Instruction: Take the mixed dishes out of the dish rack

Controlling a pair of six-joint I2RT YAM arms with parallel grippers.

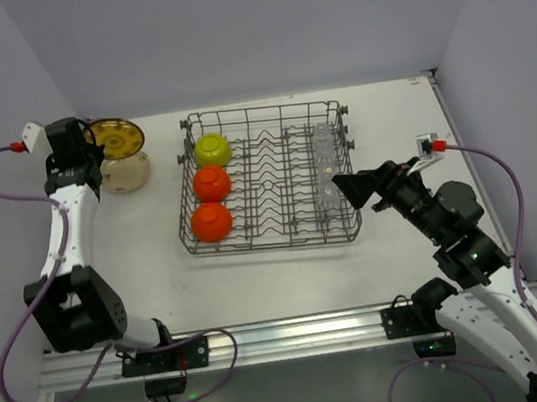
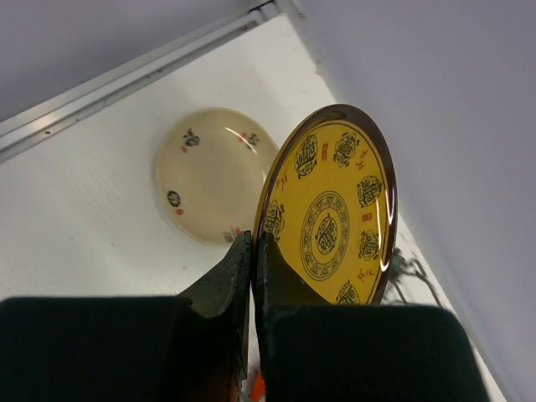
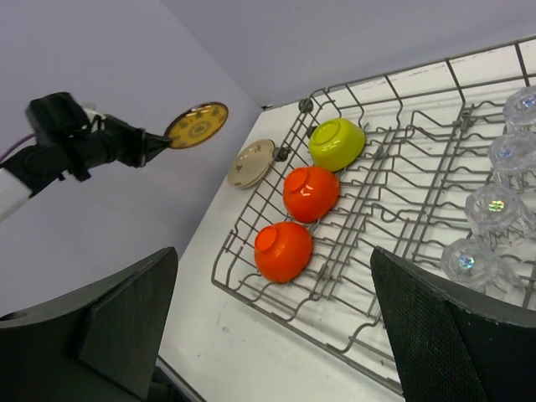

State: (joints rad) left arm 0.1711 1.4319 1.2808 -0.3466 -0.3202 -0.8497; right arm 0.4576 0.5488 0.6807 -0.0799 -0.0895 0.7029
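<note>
The left gripper [image 2: 254, 251], pinching only the patterned plate's [image 2: 331, 209] rim above the cream plate [image 2: 213, 172], could let it slip and strike; the right gripper [image 3: 272, 322] hangs open.

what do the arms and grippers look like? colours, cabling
Both arms, left arm and right arm, have white link shells with black joint housings. Left gripper and right gripper have matte black, wedge-shaped fingers. A lilac cable with a red connector loops to each wrist.
</note>
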